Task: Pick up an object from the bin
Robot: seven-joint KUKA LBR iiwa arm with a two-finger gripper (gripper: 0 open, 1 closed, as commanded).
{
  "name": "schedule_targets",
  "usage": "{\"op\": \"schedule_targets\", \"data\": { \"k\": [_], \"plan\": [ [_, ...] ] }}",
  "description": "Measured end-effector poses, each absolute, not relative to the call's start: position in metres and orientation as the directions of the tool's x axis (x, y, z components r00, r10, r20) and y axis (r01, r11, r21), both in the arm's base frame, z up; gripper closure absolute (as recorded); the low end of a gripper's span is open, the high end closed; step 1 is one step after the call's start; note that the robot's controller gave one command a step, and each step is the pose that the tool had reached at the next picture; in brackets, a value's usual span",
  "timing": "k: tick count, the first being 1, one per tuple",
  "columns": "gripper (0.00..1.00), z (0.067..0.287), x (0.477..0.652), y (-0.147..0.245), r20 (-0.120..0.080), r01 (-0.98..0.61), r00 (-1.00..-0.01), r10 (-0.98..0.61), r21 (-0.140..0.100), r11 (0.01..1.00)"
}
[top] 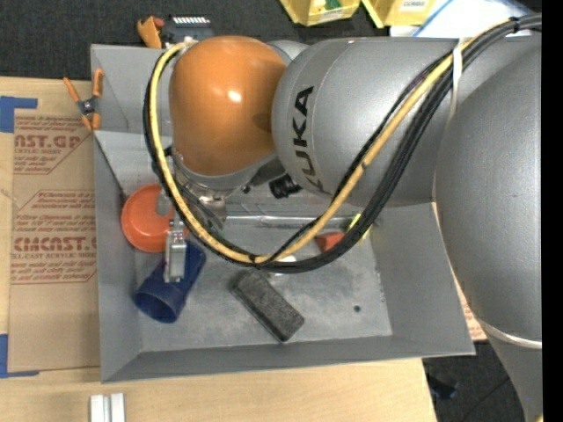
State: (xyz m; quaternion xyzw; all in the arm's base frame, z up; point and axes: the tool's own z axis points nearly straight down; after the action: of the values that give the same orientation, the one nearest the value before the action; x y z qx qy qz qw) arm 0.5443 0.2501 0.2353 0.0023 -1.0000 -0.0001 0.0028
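Observation:
My gripper hangs below the orange wrist cover at the bin's left side. Its tip is down at the upper edge of a dark blue cup that lies on its side, mouth toward the front left corner. Whether it grips the cup's wall I cannot tell. Just behind the gripper sits an orange round cup, partly hidden by the wrist. A dark grey rectangular block lies flat on the bin floor to the right of the blue cup, apart from the gripper.
A small orange thing peeks out under the arm's cables near the bin's middle right. The arm and its cover hide the back half of the bin. The bin's left wall is close to the blue and orange cups.

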Motion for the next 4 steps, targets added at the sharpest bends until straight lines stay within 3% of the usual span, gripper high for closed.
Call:
{"op": "schedule_targets", "data": {
  "k": [1,2,3,4],
  "plan": [
    [0.00,0.240,0.546,0.248,-0.001,-0.001,-1.000,-0.001,0.002,1.000],
    [0.00,0.181,0.542,0.240,-0.003,-0.169,-0.986,-0.169,0.001,0.986],
    [0.00,0.159,0.533,0.228,-0.008,-0.454,-0.891,-0.454,0.001,0.891],
    [0.00,0.152,0.529,0.234,-0.004,-0.699,-0.716,-0.699,0.001,0.716]
  ]
}}
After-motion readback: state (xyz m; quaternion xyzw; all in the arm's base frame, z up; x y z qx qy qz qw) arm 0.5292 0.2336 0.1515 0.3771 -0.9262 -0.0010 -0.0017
